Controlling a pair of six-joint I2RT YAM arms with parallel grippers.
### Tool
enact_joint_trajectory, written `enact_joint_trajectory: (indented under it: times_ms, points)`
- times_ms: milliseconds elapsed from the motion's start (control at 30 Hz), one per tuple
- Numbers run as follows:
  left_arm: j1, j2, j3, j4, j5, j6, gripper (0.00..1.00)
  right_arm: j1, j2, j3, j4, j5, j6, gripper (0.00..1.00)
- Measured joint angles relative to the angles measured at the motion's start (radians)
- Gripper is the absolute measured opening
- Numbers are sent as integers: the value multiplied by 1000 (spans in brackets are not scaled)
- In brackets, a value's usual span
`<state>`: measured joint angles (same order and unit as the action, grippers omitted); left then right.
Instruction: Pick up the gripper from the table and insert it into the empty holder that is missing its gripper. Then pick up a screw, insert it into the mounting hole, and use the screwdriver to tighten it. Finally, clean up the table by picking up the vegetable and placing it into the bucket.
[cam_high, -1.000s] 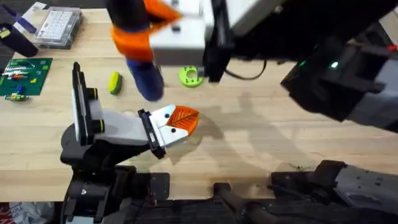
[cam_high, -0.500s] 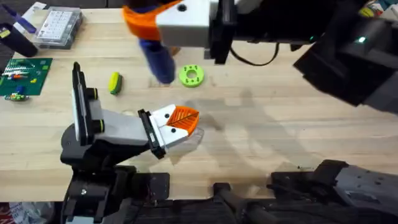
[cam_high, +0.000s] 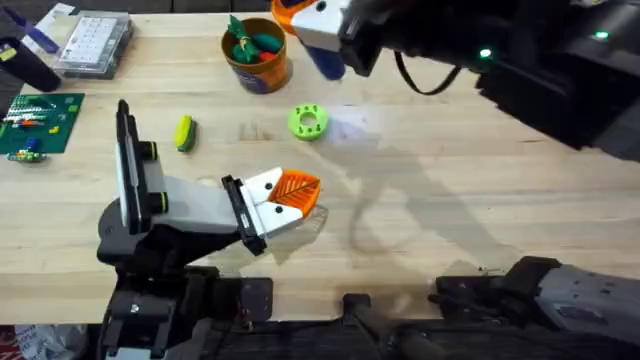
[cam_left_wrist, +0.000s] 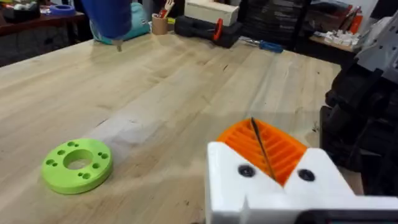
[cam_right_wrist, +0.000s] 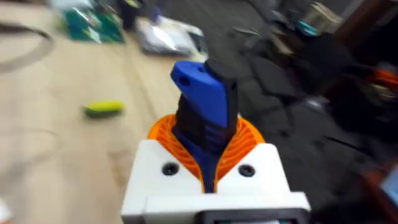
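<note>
My right gripper (cam_high: 296, 15) hangs high over the far side of the table (cam_high: 450, 200), shut on the blue and black screwdriver (cam_right_wrist: 202, 99); its blue handle (cam_high: 326, 62) hangs just right of the bucket (cam_high: 255, 48). The orange bucket holds toy vegetables. The vegetable (cam_high: 184, 133), yellow with green ends, lies on the wood to the left, also visible as a yellow vegetable (cam_right_wrist: 104, 109) in the right wrist view. Low over the table's middle, my left gripper (cam_high: 288, 193) has its orange pads (cam_left_wrist: 283, 152) pressed together, with just a thin dark line between them.
A lime-green disc (cam_high: 307, 121) with a centre hole lies between the grippers, close ahead of the left one (cam_left_wrist: 77, 165). A clear compartment box (cam_high: 95, 42) and a green circuit board (cam_high: 37, 122) sit at the far left. Bare wood stretches to the right.
The right arm has carried the screwdriver away from the table's middle toward the far right, uncovering the bucket. The left arm has stayed still.
</note>
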<state>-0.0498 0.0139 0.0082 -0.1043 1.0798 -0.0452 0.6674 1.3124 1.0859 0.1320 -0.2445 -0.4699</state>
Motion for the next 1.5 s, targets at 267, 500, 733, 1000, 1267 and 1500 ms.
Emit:
enact_joint_trajectory:
  times_ms: [267,500,733,1000,1267,1500]
  points:
    - [0,0,0,0,0,0,13,0,160,7,-1,267,-266,53]
    - [0,0,0,0,0,0,13,-8,403,8,59,486,-518,54]
    - [0,0,0,0,0,0,13,-55,534,8,117,546,-573,52]
    - [0,0,0,0,0,0,13,-118,611,8,128,563,-584,54]
    - [0,0,0,0,0,0,13,-136,669,23,172,550,-609,52]
    - [0,0,0,0,0,0,13,-137,706,35,177,550,-636,52]
